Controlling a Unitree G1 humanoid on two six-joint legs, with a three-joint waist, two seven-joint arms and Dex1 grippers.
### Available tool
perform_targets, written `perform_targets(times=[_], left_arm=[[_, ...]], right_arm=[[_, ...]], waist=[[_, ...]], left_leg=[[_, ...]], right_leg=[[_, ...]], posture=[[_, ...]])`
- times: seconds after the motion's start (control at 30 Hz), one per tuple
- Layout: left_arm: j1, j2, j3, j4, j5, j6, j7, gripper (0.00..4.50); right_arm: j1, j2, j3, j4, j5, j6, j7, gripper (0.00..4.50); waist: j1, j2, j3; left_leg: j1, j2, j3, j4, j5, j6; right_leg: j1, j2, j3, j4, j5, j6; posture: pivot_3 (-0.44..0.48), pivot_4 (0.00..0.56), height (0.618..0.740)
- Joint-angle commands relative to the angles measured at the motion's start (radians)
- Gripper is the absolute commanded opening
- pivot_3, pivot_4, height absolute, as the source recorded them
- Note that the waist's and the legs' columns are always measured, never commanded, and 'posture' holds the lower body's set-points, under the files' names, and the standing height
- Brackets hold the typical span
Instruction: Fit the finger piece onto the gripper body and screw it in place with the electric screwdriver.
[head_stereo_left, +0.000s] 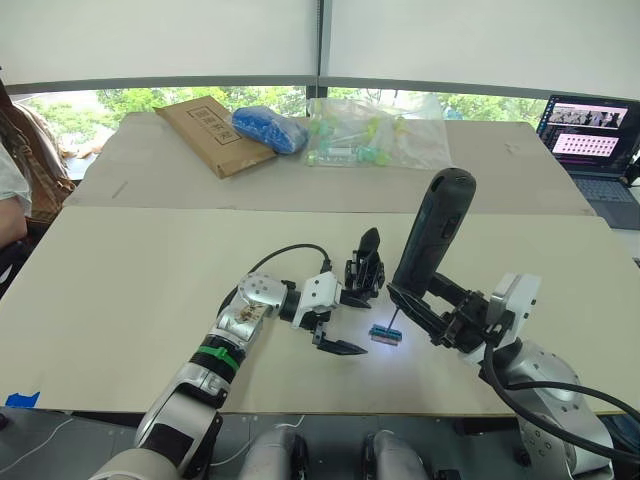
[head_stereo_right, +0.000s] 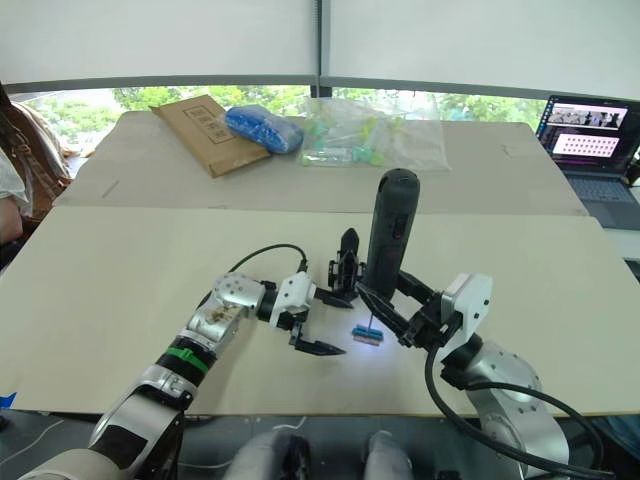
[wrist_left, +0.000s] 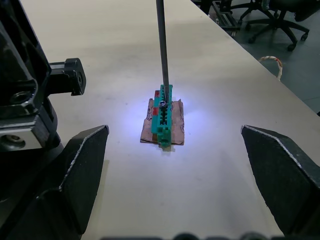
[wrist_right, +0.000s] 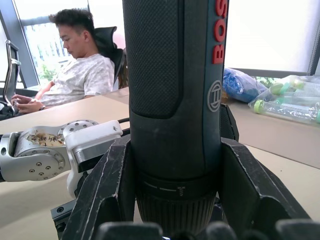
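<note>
My right gripper (head_stereo_left: 412, 298) is shut on the electric screwdriver (head_stereo_left: 434, 228), a thick black cylinder held nearly upright. Its thin bit (wrist_left: 161, 50) points down onto a small green block (wrist_left: 164, 116) on a brown scrap, lit by the tool's light. The gripper body (head_stereo_left: 365, 266) stands just left of the screwdriver, one pointed finger sticking up. Open wide, my left gripper (head_stereo_left: 362, 323) sits beside the gripper body with the green block ahead of its fingers (wrist_left: 82, 160). I cannot pick out the finger piece.
At the back of the table (head_stereo_left: 130, 270) lie a cardboard package (head_stereo_left: 213, 135), a blue bag (head_stereo_left: 270, 128) and a clear bag of bottles (head_stereo_left: 378, 134). A laptop (head_stereo_left: 592, 140) stands far right. A person (wrist_right: 80, 75) sits at the left side.
</note>
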Motion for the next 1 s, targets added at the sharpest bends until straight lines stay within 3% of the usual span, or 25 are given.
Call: perform_targets(times=[0.03, 1.0], left_arm=[[-0.02, -0.003, 0.003, 0.004, -0.001, -0.018, 0.006, 4.5], [-0.05, -0.03, -0.001, 0.049, -0.001, -0.042, 0.01, 4.5]], right_arm=[[-0.013, -0.012, -0.023, -0.043, 0.026, -0.025, 0.001, 1.89], [0.037, -0.047, -0.03, -0.099, 0.078, 0.011, -0.017, 1.89]], waist=[[0.0, 0.0, 0.0], [0.0, 0.0, 0.0]], left_leg=[[0.0, 0.0, 0.0, 0.0, 0.0, 0.0], [0.0, 0.0, 0.0, 0.0, 0.0, 0.0]], right_leg=[[0.0, 0.0, 0.0, 0.0, 0.0, 0.0], [0.0, 0.0, 0.0, 0.0, 0.0, 0.0]], posture=[[0.0, 0.15, 0.732], [0.0, 0.15, 0.732]])
